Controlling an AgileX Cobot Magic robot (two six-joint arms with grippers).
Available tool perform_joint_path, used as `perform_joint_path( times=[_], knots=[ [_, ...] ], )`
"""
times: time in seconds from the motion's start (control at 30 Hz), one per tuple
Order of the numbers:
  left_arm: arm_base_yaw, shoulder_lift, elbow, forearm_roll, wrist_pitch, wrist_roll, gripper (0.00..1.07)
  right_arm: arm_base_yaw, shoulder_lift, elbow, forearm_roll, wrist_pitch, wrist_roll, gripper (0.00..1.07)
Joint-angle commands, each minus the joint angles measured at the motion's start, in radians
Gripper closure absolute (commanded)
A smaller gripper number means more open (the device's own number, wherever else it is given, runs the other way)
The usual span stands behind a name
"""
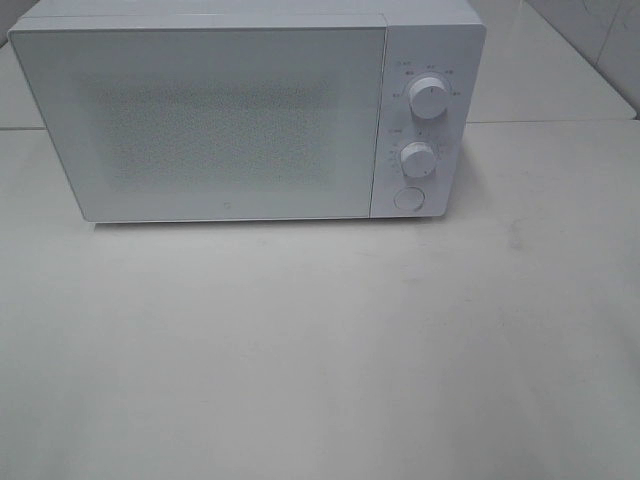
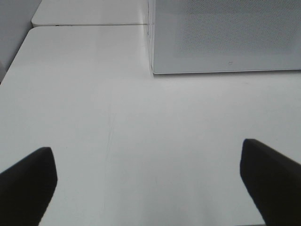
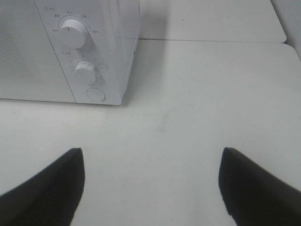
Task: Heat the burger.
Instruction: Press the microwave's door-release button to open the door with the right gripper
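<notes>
Both my left claw (image 2: 146, 155) and right claw (image 3: 151, 155) hang wide and empty over the tabletop (image 1: 320, 360), the microwave (image 1: 230, 120) is shut, and the burger shows nowhere (maybe inside, I cannot tell), so progress is unclear

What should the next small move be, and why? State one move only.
Probably move the right end effector, open and empty, toward the round button below the two knobs, likely the door release. The microwave door is shut and no burger shows in any view, so opening it seems the first step.
</notes>
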Motion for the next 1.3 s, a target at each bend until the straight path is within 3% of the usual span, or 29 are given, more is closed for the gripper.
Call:
perform_joint_path(
  times=[0.03,0.43,0.73,0.9,1.3],
  knots=[
    [0.002,-0.016,0.003,-0.001,-0.002,-0.007,0.09,-0.006,0.086,-0.009,0.003,-0.112,-0.01,0.31],
    [0.002,-0.016,0.003,-0.001,-0.002,-0.007,0.09,-0.004,0.395,-0.009,0.0,-0.441,-0.001,0.31],
    [0.002,-0.016,0.003,-0.001,-0.002,-0.007,0.09,-0.004,0.529,0.007,-0.008,-0.648,-0.002,0.31],
    [0.002,-0.016,0.003,-0.001,-0.002,-0.007,0.09,-0.003,0.62,0.111,0.0,-0.977,-0.008,0.31],
    [0.002,-0.016,0.003,-0.001,-0.002,-0.007,0.09,-0.003,0.764,0.224,0.151,-1.288,-0.153,0.31]
  ],
)
